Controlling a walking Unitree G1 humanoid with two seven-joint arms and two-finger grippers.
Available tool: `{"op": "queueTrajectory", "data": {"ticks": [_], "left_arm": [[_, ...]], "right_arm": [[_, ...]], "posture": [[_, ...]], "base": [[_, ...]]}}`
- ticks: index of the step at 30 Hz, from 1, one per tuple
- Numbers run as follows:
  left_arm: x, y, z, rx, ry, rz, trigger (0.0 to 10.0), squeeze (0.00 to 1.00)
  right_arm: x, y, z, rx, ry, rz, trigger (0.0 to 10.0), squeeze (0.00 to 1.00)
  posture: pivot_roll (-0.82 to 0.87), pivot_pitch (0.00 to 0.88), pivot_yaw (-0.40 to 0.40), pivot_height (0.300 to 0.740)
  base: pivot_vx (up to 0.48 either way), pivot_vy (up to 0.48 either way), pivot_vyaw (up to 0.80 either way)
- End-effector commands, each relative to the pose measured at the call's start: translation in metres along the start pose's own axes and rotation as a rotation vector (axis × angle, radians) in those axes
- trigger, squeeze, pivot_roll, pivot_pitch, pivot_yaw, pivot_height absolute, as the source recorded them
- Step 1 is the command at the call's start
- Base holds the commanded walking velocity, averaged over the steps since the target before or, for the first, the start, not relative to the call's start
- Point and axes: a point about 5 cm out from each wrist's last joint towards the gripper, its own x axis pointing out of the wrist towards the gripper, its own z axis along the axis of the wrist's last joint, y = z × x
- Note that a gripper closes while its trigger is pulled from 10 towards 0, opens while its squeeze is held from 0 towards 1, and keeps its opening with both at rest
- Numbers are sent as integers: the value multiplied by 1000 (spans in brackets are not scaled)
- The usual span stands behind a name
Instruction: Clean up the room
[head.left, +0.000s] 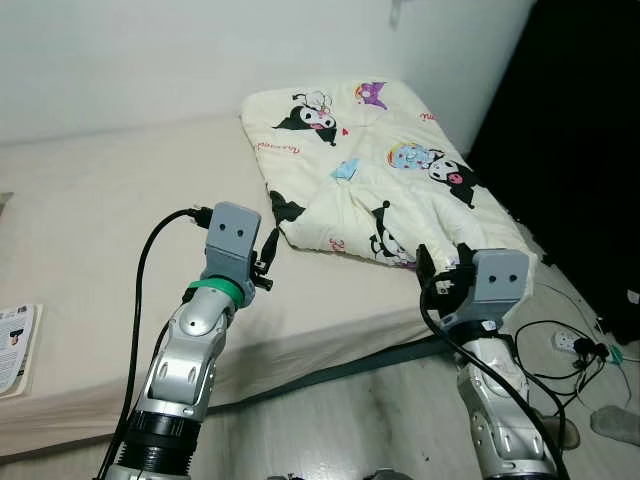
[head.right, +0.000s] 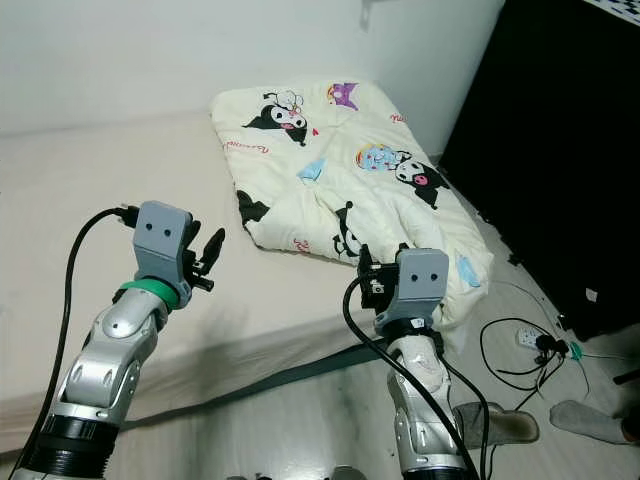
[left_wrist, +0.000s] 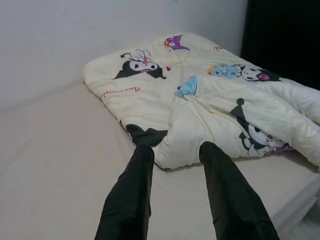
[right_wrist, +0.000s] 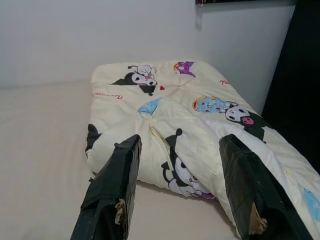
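Observation:
A cream quilt printed with cartoon characters lies folded on the right part of a beige bed, one corner hanging over the bed's near edge. My left gripper hovers open over the bare mattress, its fingers pointing at the quilt's near left corner and holding nothing. In the left eye view the left gripper sits just left of that corner. My right gripper is open too, raised at the bed's front edge and facing the quilt's near side. It shows in front of the hanging corner as right gripper.
A booklet lies on the mattress at the far left. On the floor at the right are a white power strip with black cables and a grey sock. A dark panel stands right of the bed, a white wall behind.

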Motion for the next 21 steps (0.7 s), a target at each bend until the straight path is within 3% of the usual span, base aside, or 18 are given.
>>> {"op": "queueTrajectory", "data": {"ticks": [1, 5, 10, 16, 21], "left_arm": [[-1, -2, -4, 3, 7, -10, 10000, 0], [-1, -3, -3, 5, 4, -9, 10000, 0], [-1, -3, -3, 2, 5, -8, 10000, 0], [0, -2, -3, 1, 6, -7, 10000, 0], [0, -2, -4, -9, 17, -3, 10000, 0]], "right_arm": [[-3, 0, -7, -11, 36, 4, 10000, 0], [-3, 0, -9, -56, 48, 9, 10000, 0], [-3, 0, -7, -45, 34, 6, 10000, 0], [-2, 0, -7, -27, 27, 5, 10000, 0], [-2, 0, -7, -24, 27, 9, 10000, 0]], "posture": [[-133, 0, 98, 740], [-133, 0, 98, 740], [-134, 0, 97, 740], [-133, 0, 97, 740], [-135, 0, 97, 740]], "base": [[289, 0, 0], [432, 0, 333], [369, 0, 524], [344, 0, 0], [0, 0, 0]]}}
